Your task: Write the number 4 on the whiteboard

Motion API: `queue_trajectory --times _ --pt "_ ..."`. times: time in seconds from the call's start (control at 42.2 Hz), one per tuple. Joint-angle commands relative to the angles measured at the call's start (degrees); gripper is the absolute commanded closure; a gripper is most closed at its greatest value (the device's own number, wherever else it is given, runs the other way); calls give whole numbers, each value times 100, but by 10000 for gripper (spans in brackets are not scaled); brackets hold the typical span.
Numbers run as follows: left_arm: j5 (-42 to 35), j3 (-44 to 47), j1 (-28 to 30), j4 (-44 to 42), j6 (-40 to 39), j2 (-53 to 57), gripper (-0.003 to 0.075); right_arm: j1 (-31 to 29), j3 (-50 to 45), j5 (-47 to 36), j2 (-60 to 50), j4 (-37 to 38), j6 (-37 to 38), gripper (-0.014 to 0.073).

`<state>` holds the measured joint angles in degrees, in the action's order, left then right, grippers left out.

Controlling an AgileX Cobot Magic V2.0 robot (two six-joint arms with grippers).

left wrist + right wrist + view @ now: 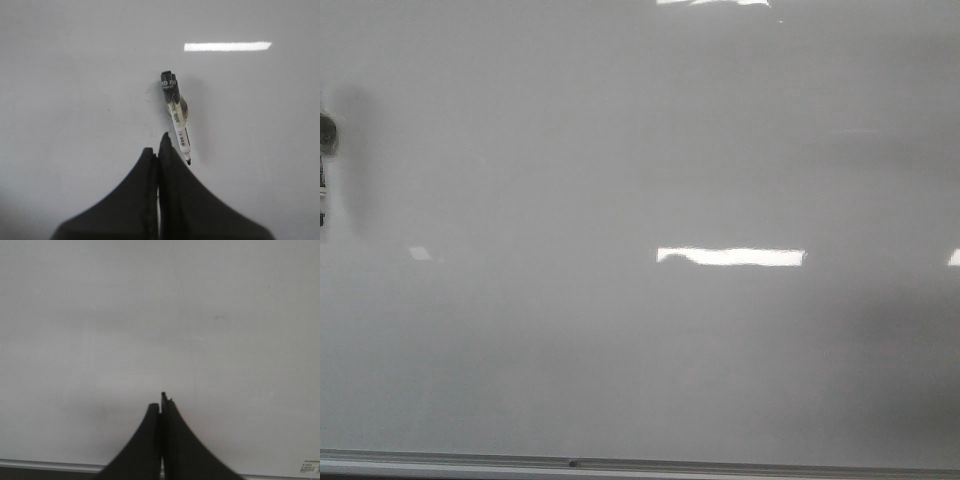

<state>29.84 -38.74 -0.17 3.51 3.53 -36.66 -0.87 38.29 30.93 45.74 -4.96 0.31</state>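
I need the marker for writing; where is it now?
The marker lies on the whiteboard, seen in the left wrist view, just beyond and beside the shut left gripper, untouched.

The left gripper (159, 145) is seen as two matte black fingers (135, 200), broad at the base and curved in to narrow tips, w/ a thin seam between them. The right gripper (161, 402) is formed the same: black, smooth, no screws or markings visible; one tip is slightly longer. No cables are shown. At the board's left edge a dark blurred part (326, 135) is seen, approx. black and grey; it cannot be identified.
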Motion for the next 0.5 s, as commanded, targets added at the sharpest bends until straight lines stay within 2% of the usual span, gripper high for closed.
queue_trajectory --times 0.0,0.047,0.119,0.213,0.308,0.379,0.474 --pt "-399 -148 -45 58 -3 -262 733 -31 81 -358 -10 -1 -31 598" --pt "-399 -148 -45 58 13 -356 696 -31 72 -327 -27 -1 -31 547" --pt "-399 -148 -45 58 13 -474 610 -31 72 -236 -38 -1 -124 414" --pt "-399 -148 -45 58 13 -605 412 -31 72 -100 -38 -1 -205 228" --pt "-399 -148 -133 93 13 -740 238 -25 99 72 -38 -1 -257 105" --pt "-399 -148 -290 98 13 -855 204 -20 139 254 -38 -1 -295 73" --pt "-487 -148 -521 98 13 -1069 206 -20 215 443 -38 -1 -295 76"
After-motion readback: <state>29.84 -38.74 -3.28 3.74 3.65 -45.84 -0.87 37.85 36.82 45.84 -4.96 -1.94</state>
